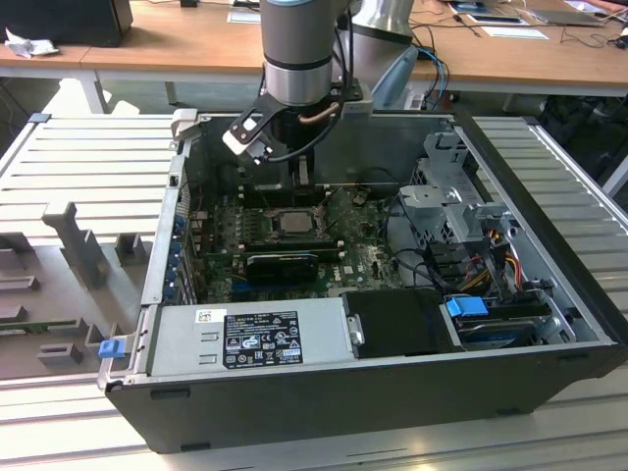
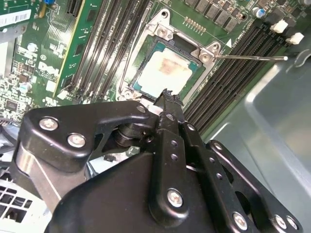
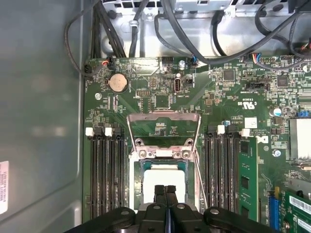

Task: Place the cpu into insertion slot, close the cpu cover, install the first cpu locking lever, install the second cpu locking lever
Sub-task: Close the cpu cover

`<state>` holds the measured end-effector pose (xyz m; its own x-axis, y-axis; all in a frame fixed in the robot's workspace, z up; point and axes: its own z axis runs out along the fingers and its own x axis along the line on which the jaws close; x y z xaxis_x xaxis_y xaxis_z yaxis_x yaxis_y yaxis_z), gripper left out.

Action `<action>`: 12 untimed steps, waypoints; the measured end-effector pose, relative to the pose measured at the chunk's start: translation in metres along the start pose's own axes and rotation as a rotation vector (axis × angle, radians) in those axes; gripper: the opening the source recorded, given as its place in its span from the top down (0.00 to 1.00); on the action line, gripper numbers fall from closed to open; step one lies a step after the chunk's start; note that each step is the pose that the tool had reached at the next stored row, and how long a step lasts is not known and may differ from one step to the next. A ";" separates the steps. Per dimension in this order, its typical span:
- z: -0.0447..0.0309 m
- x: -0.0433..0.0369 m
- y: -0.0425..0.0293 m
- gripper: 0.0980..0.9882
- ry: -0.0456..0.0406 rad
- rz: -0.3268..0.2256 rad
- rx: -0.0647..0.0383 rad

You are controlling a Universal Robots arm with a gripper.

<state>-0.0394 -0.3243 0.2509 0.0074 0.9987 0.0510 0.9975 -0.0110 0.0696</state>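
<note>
One open black computer case (image 1: pixel 392 407) encloses the black pincer (image 3: pixel 165 190), jaws pressed together, empty. Beyond its tips the thin silver hinged cpu cover (image 3: pixel 146 115) stands raised; directly beneath them the pale square cpu (image 3: pixel 165 174) sits in its slot. Cover-closing seems in hand, calling for a push on that frame.

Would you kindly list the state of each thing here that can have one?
cpu: seated in the socket, uncovered.
cpu cover: open, tilted up off the socket.
locking lever: unlatched, clear of the cover.
gripper: shut, holding nothing.
computer case: side open.
</note>
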 end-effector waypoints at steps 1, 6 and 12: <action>-0.0013 0.0001 0.0001 0.99 0.0000 0.000 0.000; -0.0029 0.0002 0.0052 0.99 -0.0001 0.000 0.000; -0.0099 0.0006 0.0057 0.99 0.0001 0.000 0.000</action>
<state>-0.0344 -0.3243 0.2612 0.0073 0.9987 0.0512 0.9975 -0.0109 0.0694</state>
